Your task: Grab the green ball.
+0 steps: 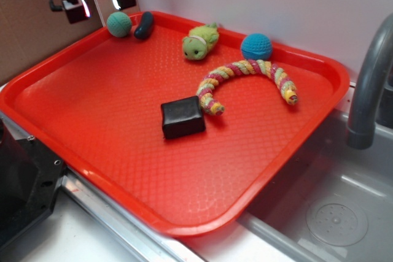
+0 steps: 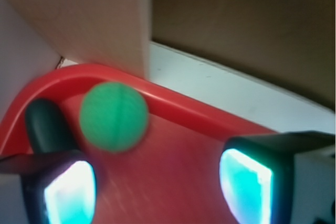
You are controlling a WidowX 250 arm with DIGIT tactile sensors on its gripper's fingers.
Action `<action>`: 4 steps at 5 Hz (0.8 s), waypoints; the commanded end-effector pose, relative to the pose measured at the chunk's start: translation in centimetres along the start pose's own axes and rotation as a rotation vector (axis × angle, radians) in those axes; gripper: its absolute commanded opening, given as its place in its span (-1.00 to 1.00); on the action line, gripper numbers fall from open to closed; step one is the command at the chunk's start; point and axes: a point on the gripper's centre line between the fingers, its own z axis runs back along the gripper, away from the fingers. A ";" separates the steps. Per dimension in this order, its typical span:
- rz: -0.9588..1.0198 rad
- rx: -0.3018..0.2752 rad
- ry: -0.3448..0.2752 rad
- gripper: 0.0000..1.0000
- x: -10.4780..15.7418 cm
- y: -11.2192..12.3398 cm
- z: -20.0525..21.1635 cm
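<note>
At the red plastic tray's (image 1: 92, 170) far corner, we find the small teal-green crocheted ball (image 1: 119, 24) against the rim.
Gripper (image 1: 98, 3) hovers above, jaws spread, empty; dark oblong object (image 1: 144, 25) lies beside the ball.

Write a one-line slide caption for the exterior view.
Open pincer poised above green ball in red tray's far corner.
</note>
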 end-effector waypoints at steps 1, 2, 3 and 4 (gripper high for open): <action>0.105 -0.018 -0.081 1.00 1.9 -0.4 -0.2; 0.095 -0.013 -0.090 1.00 1.8 -0.7 -0.5; 0.089 0.014 -0.092 1.00 2.2 -1.1 -1.4; 0.073 0.030 -0.089 1.00 2.1 -1.4 -2.3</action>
